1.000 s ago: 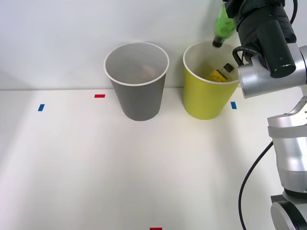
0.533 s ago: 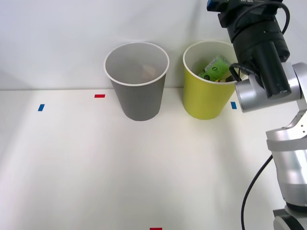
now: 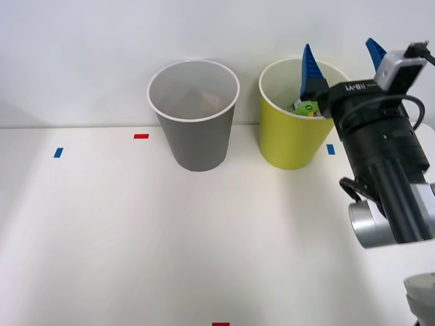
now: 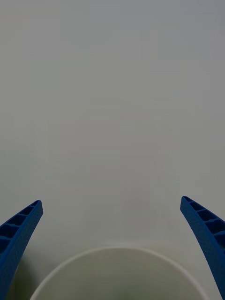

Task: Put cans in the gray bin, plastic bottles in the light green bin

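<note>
The gray bin (image 3: 196, 139) stands at the back of the table, with something pale inside that I cannot make out. To its right is the light green bin (image 3: 289, 142). A green-labelled plastic bottle (image 3: 306, 106) lies inside it, partly hidden by the arm. My right gripper (image 3: 341, 58) is open and empty, its blue fingers (image 3: 309, 71) spread wide just in front of that bin's right side and pointing up. In the right wrist view the gripper (image 4: 112, 248) is open over the bin's white rim (image 4: 117, 253), facing the bare wall.
Small tape marks lie on the white table: a red mark (image 3: 141, 136), a blue mark (image 3: 58, 152) at the left, a blue mark (image 3: 331, 149) beside the green bin, a red mark (image 3: 220, 324) at the front edge. A plain wall stands close behind the bins.
The green bottle, held above the light green bin a second ago, has dropped into it. The right arm has since pulled back toward me and lower, fingers open.
</note>
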Robot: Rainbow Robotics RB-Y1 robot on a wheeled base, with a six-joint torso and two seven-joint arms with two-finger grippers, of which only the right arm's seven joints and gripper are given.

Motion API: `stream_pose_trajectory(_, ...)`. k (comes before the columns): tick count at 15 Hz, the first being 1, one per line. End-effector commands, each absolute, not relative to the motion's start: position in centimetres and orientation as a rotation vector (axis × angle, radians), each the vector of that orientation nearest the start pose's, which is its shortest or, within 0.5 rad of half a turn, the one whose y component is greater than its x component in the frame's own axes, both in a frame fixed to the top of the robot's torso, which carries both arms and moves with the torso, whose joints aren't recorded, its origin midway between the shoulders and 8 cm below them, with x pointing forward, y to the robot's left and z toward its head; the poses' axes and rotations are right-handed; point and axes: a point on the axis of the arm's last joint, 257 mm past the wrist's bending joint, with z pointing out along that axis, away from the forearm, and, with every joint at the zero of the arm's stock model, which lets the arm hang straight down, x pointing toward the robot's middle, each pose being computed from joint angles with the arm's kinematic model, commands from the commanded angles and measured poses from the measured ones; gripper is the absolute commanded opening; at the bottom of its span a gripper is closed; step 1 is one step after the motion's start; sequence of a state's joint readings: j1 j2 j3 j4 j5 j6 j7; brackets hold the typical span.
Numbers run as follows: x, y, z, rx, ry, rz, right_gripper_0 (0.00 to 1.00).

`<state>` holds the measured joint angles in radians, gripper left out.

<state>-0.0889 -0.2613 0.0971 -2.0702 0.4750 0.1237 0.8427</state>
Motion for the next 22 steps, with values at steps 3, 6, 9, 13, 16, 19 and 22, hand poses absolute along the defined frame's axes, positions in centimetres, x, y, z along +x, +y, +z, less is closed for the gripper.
stream_pose_trajectory(3,45.1,-20.9,-2.5,-0.144,1.232,0.1,1.0)
stream_pose_trajectory(6,42.1,-22.3,-6.5,-0.14,1.331,0.091,1.0)
stream_pose_trajectory(9,39.6,-23.7,-10.6,-0.106,1.425,0.094,1.0)
stream_pose_trajectory(13,36.2,-25.3,-15.0,-0.053,1.528,0.095,1.0)
stream_pose_trajectory(16,34.1,-27.0,-17.7,0.018,1.599,0.067,1.0)
stream_pose_trajectory(19,32.4,-28.3,-19.6,0.079,1.649,0.018,1.0)
stream_pose_trajectory(22,31.3,-28.6,-20.8,0.048,1.683,-0.06,1.0)
